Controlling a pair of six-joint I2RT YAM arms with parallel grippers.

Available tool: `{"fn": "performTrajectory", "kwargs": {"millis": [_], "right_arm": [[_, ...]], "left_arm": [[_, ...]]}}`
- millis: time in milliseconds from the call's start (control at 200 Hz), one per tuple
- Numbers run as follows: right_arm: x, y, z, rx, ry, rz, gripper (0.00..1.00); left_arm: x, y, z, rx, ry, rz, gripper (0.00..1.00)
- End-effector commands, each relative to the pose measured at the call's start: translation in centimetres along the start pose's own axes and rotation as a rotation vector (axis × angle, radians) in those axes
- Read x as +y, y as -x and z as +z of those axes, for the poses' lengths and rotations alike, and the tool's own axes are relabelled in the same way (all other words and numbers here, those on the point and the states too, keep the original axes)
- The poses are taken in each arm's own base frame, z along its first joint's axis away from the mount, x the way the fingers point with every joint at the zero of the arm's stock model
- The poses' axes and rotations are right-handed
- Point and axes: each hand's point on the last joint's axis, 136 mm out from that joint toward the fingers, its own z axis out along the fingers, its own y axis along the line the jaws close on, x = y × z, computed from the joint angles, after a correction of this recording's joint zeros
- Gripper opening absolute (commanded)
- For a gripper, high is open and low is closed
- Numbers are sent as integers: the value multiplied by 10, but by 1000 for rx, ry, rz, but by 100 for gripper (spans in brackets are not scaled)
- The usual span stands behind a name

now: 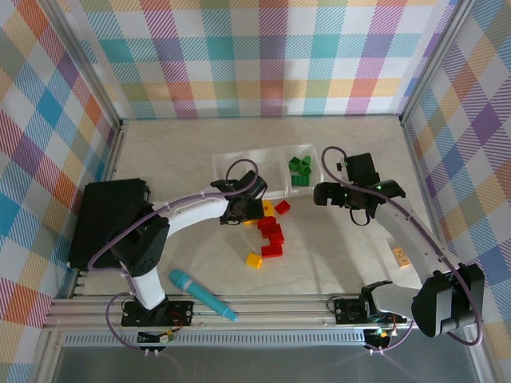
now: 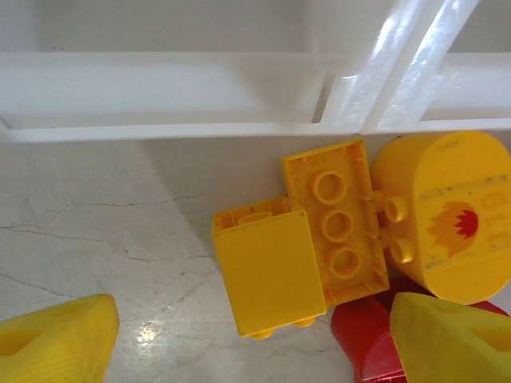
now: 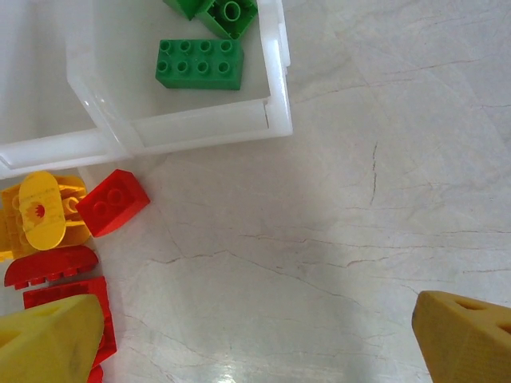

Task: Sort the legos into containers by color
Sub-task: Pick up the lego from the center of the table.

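Counting three containers (image 1: 275, 166), one teal pen (image 1: 203, 294)

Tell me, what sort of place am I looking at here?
Probably a robotics test cell: left arm and right arm bolted to a metal rail, plaid backdrop walls around the table, toy bricks beside a clear tray for sorting.

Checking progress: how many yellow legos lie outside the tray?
4: a boxy brick, an upturned brick and a rounded piece clustered beside the tray; a lone brick farther from the tray. The left arm may hide more.
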Motion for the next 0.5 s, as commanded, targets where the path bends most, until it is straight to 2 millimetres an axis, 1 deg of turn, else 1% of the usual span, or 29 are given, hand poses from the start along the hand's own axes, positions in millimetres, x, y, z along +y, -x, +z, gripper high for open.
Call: {"fn": "performTrajectory", "kwargs": {"millis": [0,95,265,325,495], "right_arm": [[0,3,-5,-17,2,18,99],[1,2,-5,-15,9,18,99],[2,0,-3,-8,21,19,99],[2,-1,-1,-1,22,19,99],[4,-4,1,14,30,21,99]], "left_arm": [[-3,1,5,3,28,-11,84],[-2,0,10,7,40,-15,80],[-3,0,16,9,52,-17,79],[-1,1,17,5,61,-18,78],[7,1,18,-7,79,-27,67]]}}
